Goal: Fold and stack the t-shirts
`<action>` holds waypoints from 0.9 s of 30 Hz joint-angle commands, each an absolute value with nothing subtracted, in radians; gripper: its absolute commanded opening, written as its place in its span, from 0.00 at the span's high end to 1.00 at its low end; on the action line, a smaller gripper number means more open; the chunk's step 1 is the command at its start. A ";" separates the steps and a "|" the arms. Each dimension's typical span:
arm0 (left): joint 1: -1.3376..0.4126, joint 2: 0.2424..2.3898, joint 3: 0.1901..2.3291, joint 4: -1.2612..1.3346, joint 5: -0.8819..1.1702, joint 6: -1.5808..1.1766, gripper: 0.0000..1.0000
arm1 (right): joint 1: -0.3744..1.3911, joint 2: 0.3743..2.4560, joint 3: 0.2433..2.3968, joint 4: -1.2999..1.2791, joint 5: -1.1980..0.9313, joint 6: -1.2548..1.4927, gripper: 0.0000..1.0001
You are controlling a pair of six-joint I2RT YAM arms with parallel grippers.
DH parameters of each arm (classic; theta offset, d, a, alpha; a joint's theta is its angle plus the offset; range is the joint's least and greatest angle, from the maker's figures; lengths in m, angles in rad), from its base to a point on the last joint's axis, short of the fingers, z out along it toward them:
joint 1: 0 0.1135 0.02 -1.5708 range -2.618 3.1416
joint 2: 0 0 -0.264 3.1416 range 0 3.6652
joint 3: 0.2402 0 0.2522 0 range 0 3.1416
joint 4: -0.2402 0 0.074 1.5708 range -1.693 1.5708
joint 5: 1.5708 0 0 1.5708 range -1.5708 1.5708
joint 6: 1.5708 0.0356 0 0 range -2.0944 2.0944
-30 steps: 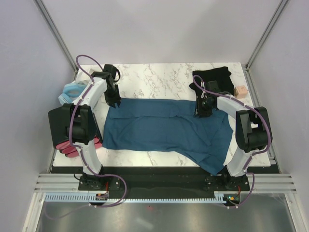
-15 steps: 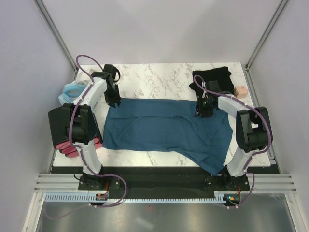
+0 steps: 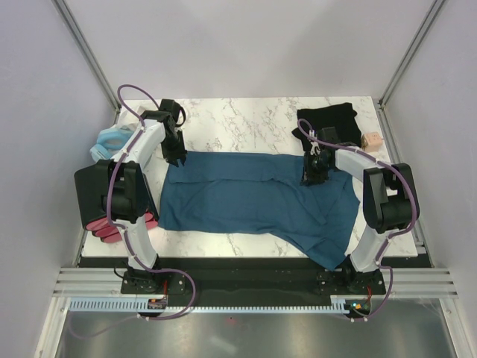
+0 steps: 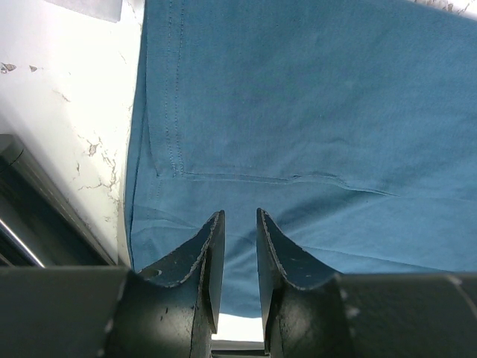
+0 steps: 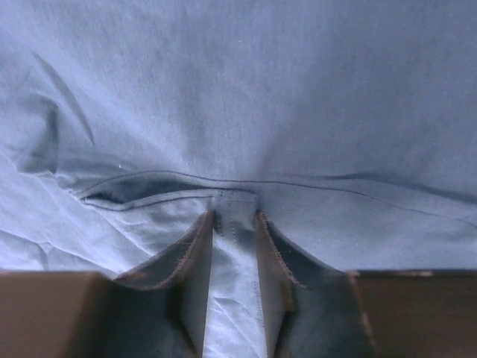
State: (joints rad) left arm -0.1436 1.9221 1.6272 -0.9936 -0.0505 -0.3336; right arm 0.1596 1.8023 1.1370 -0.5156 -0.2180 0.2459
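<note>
Reading off the geometry for the fold: teal t-shirt (image 3: 253,198) is spread flat on the tabletop (image 3: 246,119), long axis left to right across both arms, with one lobe trailing toward the near-right corner by the right arm's base. The left tool hovers above the shirt near its far edge and the right one is on the cloth in from that edge, one at each end, so most of the cloth lies on the near side of them, toward the bases. Left tool (image 3: 177,156) is at the far-left corner. Its wrist view shows the jaws almost together over flat cloth near a stitched hem, with no pucker between them, so I read it as not pinching, just hovering there. Right tool (image 3: 313,175) is at the far-right end. Its wrist view shows a strip of hem drawn up into the gap with creases fanning out from it, so I read it as still closing on the teal cloth. My judgement is that the next move turns on carrying that far edge toward the near edge, square to the long axis, with both ends travelling together or the fold line skews. The right end has more loose cloth below it than the left, so it looks likelier to bunch. Black t-shirt (image 3: 328,121) lies in the far-right corner, just beyond the right tool, well apart from the left one, so the right arm is the nearer for it.
</note>
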 commanded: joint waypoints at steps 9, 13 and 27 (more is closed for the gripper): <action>-0.149 1.945 1.654 -0.989 -0.045 -0.304 0.70 | 0.156 1.707 1.129 -0.522 -0.256 0.230 1.00; -0.149 1.948 1.654 -0.989 -0.040 -0.305 0.70 | 0.166 1.668 1.132 -0.552 -0.296 0.232 1.00; -0.149 1.957 1.677 -0.991 -0.018 -0.307 0.70 | 0.331 1.605 1.140 -0.681 -0.338 0.253 1.00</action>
